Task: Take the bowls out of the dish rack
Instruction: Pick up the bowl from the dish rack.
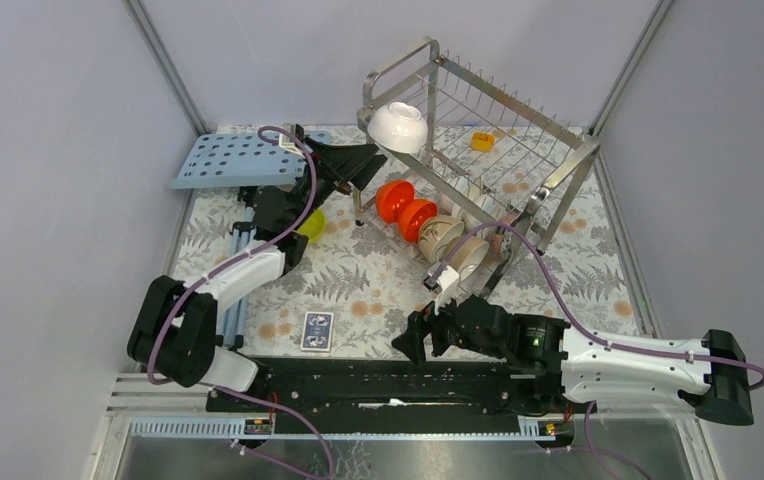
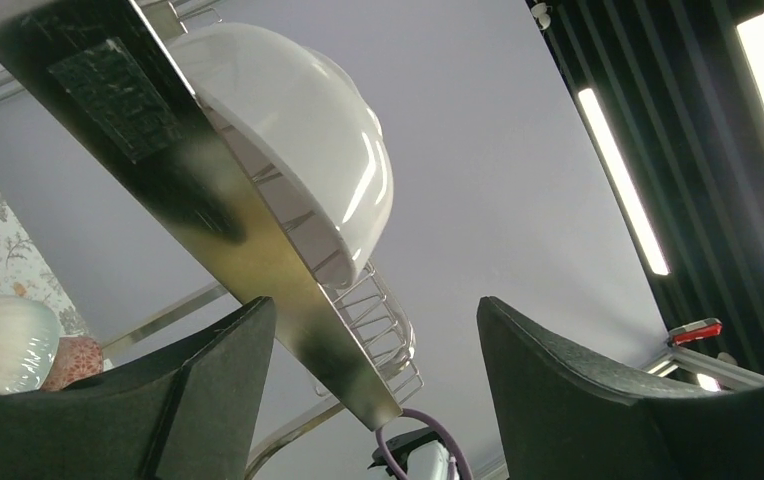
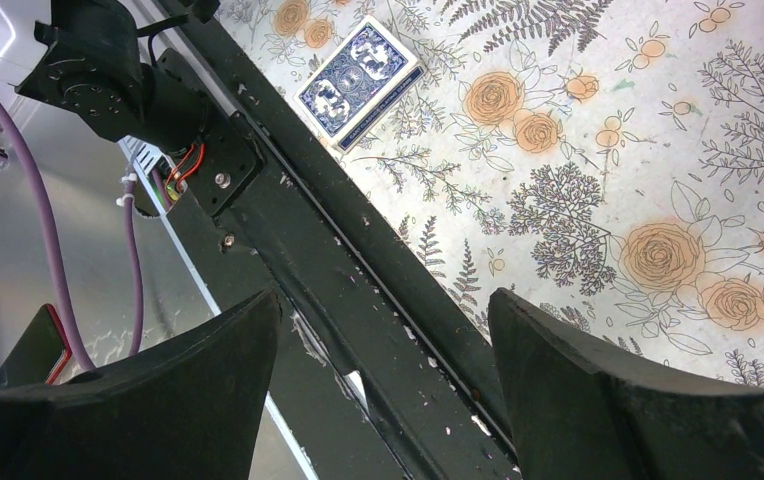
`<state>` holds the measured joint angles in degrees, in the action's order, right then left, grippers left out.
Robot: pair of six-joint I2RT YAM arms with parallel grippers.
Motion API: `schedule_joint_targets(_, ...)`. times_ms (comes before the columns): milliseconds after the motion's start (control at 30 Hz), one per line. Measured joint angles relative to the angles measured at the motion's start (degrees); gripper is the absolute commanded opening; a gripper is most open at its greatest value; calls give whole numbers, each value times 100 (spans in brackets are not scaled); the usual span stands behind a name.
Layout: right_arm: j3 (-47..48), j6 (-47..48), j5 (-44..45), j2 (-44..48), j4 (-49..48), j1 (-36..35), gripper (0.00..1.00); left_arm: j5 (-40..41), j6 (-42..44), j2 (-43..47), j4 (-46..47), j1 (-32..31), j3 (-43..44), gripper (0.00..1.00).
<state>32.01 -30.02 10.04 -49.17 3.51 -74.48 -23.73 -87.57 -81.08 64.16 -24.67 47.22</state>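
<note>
A white bowl (image 1: 399,126) sits tilted on the top tier of the rack (image 1: 518,140), at its far left corner. Two orange bowls (image 1: 395,200), a beige bowl (image 1: 441,238) and a second white bowl (image 1: 466,258) stand in the lower tier. A yellow-green bowl (image 1: 310,225) lies on the worktop (image 1: 378,290) beside the left arm. The left tool (image 1: 368,168) is open just left of the rack, below the white bowl. The right tool (image 1: 410,340) is open and empty over the near edge, right of a card (image 1: 317,331).
</note>
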Motion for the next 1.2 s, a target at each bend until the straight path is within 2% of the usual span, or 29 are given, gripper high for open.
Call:
schedule_joint_targets(333,-39,2,103,15,0,-2,82,-9,-293,-299,557,-15,101,69)
schedule_joint_targets(733,-142,0,144,96,2,-2,82,-11,-487,-599,973,-17,269,66)
schedule_joint_targets(1200,-146,0,146,151,22,-2,82,-33,-765,-1036,1392,-42,492,57)
